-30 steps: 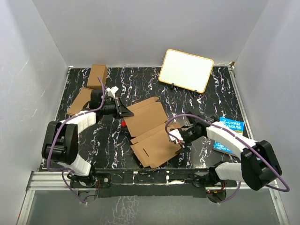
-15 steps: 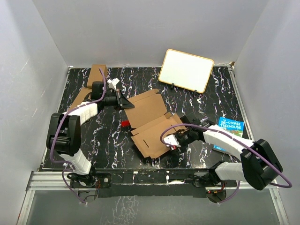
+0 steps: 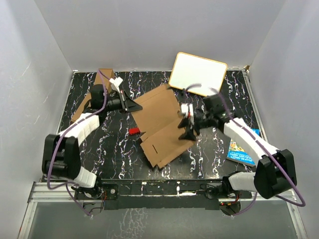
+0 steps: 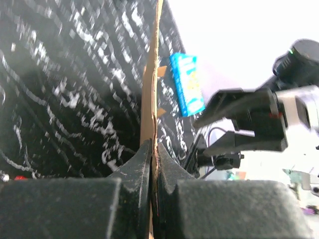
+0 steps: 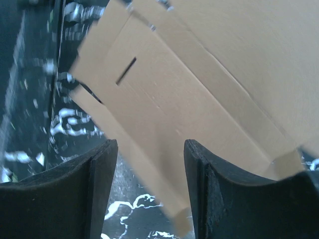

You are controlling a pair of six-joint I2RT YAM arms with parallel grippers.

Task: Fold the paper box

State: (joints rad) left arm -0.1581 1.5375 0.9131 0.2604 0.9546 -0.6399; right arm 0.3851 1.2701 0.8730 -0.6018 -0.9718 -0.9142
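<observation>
Cardboard has shifted, hasn't it? Where is the paper box now?

Middle of the table, moved toward the far side since a second ago. The left end effector is clamped on its far-left edge and has dragged it that way.

And the right end effector?

It has left the near-right flap and hangs over the sheet's right side, jaws partway apart, gripping nothing.

Meaning?

It's still an unfolded sheet, I'd say. The right one looks placed to press or take a flap next.
</observation>
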